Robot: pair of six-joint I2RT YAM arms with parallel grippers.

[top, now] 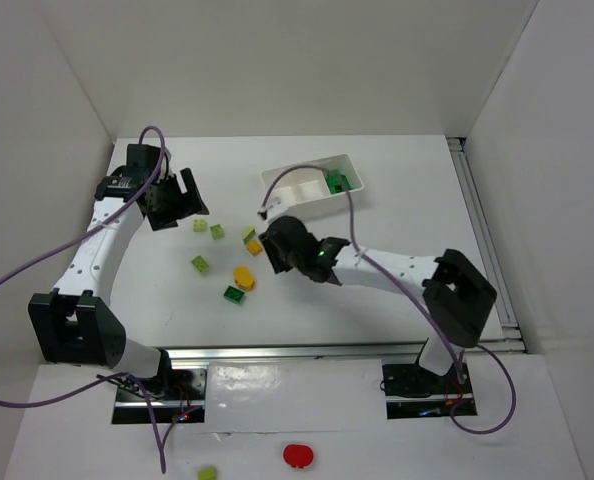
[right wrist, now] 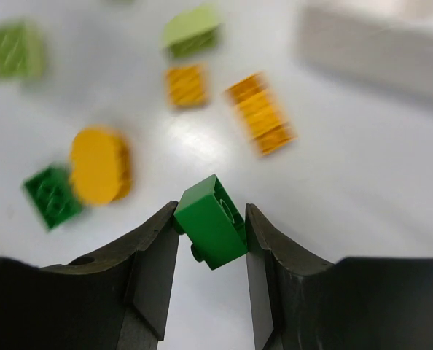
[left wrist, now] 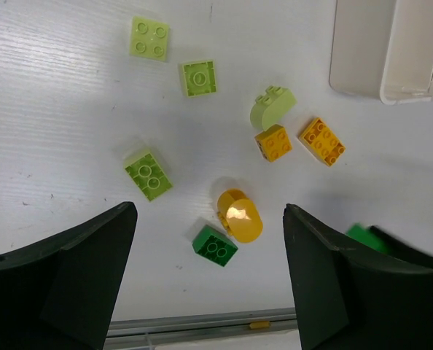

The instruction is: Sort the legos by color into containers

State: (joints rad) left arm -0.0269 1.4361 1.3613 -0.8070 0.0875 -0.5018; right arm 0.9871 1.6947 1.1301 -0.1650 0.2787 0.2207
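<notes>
A dark green brick (right wrist: 213, 233) is being squeezed, tilted, between the two fingers of the right claw (right wrist: 211, 215). Loose bricks (right wrist: 264, 113) are scattered on the table (top: 397, 170) beyond it, near the white tray (left wrist: 359, 44). The left claw (left wrist: 209, 215) is being held wide apart over them.

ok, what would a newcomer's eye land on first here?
The dark green brick pinched at a tilt in the right tool, over the table. Next, the loose bricks, lime, orange and green, scattered around a rounded orange-yellow piece at mid-table. At the far side, the white tray holds green bricks in its right end compartment.
</notes>
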